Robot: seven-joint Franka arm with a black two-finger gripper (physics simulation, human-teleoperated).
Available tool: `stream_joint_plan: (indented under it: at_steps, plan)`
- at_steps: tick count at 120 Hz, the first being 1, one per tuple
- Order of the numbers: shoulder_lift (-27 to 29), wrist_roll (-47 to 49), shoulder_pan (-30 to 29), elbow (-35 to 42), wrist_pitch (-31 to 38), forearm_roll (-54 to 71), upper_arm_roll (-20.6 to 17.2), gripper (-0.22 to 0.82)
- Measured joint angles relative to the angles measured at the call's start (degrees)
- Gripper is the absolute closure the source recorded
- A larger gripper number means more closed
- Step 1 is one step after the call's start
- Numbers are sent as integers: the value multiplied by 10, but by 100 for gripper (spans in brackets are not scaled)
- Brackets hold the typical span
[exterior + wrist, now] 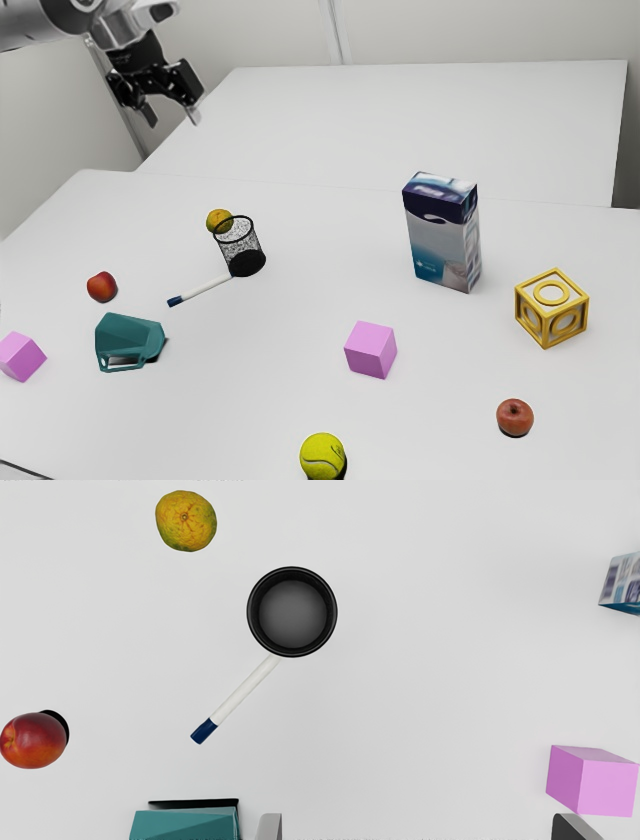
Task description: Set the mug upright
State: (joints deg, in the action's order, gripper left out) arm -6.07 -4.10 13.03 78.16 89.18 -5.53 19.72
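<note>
The jaws are standing apart and empty, high above the table (pixel 270 420). Below and to one side, the mug (pixel 130 338) is lying on its side, its long axis running roughly parallel to the jaws' opening direction.

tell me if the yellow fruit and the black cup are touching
Apart: the wrist view shows a clear gap between the fruit and the cup, though they overlap in the exterior view.

1. Mottled fruit (pixel 186 521) near black cup (pixel 293 612).
2. White marker (pixel 241 693) lies beside the cup.
3. Red nectarine (pixel 33 740).
4. Two pink cubes (pixel 371 349), well apart.
5. Carton (pixel 443 234) stands near yellow-framed cube (pixel 548 313).
6. Reddish apple (pixel 515 416).
7. Yellow-green tennis ball (pixel 322 456).
</note>
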Motion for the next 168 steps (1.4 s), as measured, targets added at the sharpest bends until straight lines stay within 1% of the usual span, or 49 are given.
stream_joint_plan:
  at_steps: [12,20,27,30,35,42,48,60,64,70,79,92,111,135,156,168]
  plan:
    - [26,-4,5,23,-1,2,0,2]
    - [70,-7,12,86,1,2,0,2]
    - [122,-9,12,165,5,0,1,2]
    - [146,-10,-7,199,8,0,1,2]
    - [181,-13,-58,248,12,-1,4,2]
    - [209,-23,-115,298,19,-2,15,2]
    - [222,-35,-142,337,30,-4,39,2]
    - [227,-68,-158,400,63,-8,114,2]
    - [224,-81,-165,414,74,-10,134,2]
    - [212,-104,-187,437,95,-28,153,2]
    - [165,-147,-212,452,124,-82,178,2]
    - [86,-222,-236,454,158,-189,186,2]
    - [47,-326,-241,457,182,-281,188,2]
    - [-22,-453,-254,455,165,-371,189,2]
    - [-65,-538,-261,457,123,-437,189,2]
    - [-74,-574,-264,457,91,-467,189,2]
